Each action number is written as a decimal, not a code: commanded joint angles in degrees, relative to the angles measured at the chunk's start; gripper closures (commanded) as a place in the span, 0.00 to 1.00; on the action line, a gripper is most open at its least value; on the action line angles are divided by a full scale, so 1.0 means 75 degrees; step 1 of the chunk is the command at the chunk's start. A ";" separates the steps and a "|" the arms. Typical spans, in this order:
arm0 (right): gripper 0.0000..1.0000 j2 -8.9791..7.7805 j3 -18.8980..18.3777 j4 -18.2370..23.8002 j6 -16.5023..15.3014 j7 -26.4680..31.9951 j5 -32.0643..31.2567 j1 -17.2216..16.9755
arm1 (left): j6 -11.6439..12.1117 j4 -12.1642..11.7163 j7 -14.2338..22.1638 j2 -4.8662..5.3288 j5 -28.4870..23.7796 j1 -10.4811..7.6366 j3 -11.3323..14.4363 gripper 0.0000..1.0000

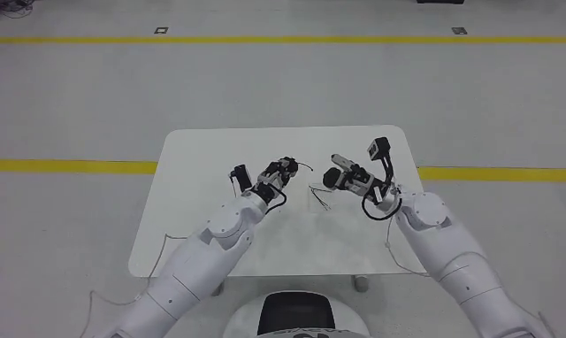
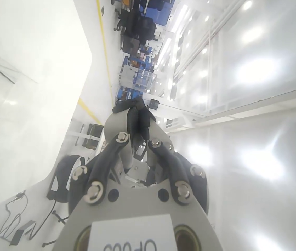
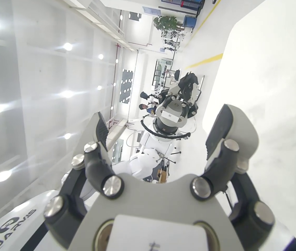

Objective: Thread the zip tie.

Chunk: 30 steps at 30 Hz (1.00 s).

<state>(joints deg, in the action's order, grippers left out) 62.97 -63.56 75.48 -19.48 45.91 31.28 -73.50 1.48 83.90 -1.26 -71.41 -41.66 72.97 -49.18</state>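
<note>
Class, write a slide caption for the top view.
Left claw grips a zip tie over the table, facing the open right claw; spare ties lie between.

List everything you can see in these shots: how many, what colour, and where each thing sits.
table: one, white, under both arms.
loose zip ties: a few, black, lying on the table between the two grippers.
clear plastic: one sheet or bag, transparent, on the table around the loose zip ties.
held zip tie: one, black, a thin strand curving out of the left gripper towards the right one.
floor lines: two, yellow, one beyond the table, one running behind it.
left gripper: one, grey with black pads, above the table's middle, fingers shut.
right gripper: one, grey with black pads, facing the left gripper, fingers open and holding nothing.
</note>
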 commanded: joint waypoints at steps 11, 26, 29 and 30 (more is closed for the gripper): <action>0.54 0.0380 0.0077 -0.0826 0.0000 0.0680 0.0072 0.0396 | 0.0001 -0.0117 -0.0077 -0.0129 -0.0110 -0.0069 -0.0024 1.00; 0.73 0.0750 -0.0188 -0.1181 0.0000 0.1011 -0.0188 0.0445 | -0.0110 -0.0089 0.0027 -0.0203 0.0094 0.0035 -0.0103 1.00; 0.78 0.0811 -0.0242 -0.1211 0.0000 0.1075 -0.0259 0.0442 | -0.0110 -0.0087 0.0032 -0.0216 0.0129 0.0051 -0.0130 1.00; 0.80 0.0828 -0.0262 -0.1221 0.0000 0.1093 -0.0276 0.0442 | -0.0109 -0.0088 0.0034 -0.0220 0.0137 0.0056 -0.0138 1.00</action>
<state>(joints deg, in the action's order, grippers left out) 69.08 -65.40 66.38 -19.48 53.98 29.33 -70.18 0.64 83.25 -1.01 -73.04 -40.69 73.35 -50.16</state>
